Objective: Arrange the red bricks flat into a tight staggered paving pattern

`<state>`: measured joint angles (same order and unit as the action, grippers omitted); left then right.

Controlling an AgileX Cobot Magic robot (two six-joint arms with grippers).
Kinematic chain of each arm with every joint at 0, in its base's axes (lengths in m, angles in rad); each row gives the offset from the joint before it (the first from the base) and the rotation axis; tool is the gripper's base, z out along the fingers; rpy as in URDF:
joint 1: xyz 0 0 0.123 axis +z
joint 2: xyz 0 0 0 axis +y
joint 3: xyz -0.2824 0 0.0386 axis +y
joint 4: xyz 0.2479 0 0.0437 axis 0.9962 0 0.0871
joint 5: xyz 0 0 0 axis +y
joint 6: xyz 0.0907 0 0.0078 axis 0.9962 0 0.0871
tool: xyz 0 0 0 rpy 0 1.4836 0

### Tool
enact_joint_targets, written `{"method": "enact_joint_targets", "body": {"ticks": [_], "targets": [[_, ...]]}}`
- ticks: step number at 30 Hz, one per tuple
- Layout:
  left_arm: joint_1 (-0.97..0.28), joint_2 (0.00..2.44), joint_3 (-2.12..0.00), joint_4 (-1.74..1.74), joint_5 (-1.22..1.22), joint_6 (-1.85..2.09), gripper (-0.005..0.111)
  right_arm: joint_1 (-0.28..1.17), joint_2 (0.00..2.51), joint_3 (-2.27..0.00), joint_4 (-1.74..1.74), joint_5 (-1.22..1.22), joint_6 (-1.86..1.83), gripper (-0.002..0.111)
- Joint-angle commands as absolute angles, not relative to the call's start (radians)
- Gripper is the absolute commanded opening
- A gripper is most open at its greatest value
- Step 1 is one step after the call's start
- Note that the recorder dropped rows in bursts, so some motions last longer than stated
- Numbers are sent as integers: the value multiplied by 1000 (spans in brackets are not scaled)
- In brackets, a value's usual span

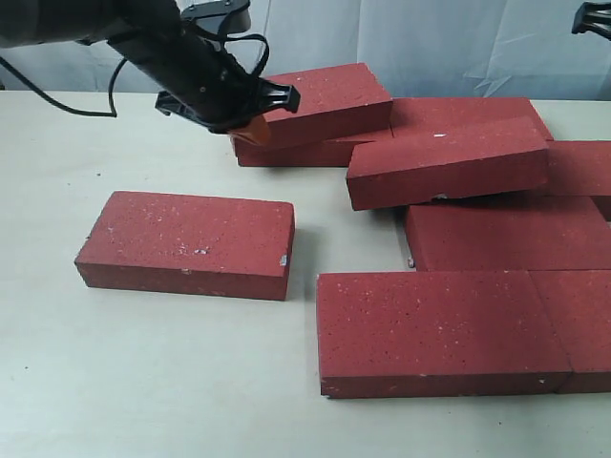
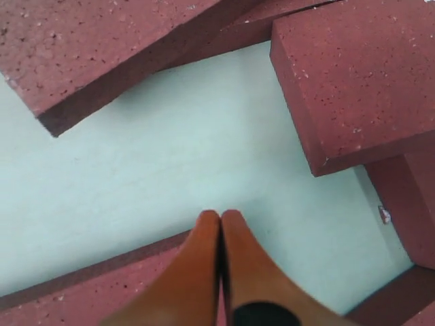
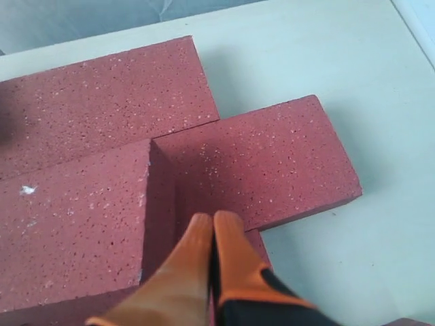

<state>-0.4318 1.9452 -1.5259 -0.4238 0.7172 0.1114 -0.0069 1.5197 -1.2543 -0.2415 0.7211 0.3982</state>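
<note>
The red bricks (image 1: 506,234) are crowding the three o'clock half of the table (image 1: 143,382) in the exterior view. Most are lying flat, though they are not yet forming a tight staggered pattern. A lone brick (image 1: 186,243) is lying flat at nine o'clock, well apart from the rest. At five o'clock a front brick (image 1: 430,329) is lying flat, butting end to end against a neighbour (image 1: 584,324) that the frame edge is cutting off. Toward two o'clock a tilted brick (image 1: 449,162) is leaning across others beneath it. At twelve o'clock a top brick (image 1: 320,100) is resting slanted on a lower brick (image 1: 305,153).

The left gripper (image 1: 256,131) is hovering at the nine o'clock end of that pair. Whether it is touching them I cannot tell. Its orange fingertips (image 2: 202,244) are pressing together with nothing between them, over bare table. The right gripper (image 3: 213,221) is likewise holding its fingertips together, empty, above overlapping bricks.
</note>
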Motion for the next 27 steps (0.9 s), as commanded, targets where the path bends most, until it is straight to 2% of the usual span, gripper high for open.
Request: {"method": "enact_joint_targets", "body": {"ticks": [1,15,27], "targets": [[-429,2000,-1580,-467,724,110,0,-35,1537,-1262,-197,738,337,-1],[-429,2168,-1725,-567,697,110,0,-35,1691,-1262,-183,709,317,-1],[-429,2282,-1731,-746,648,129,0,-35,1755,-1262,-92,656,264,-1]]}}
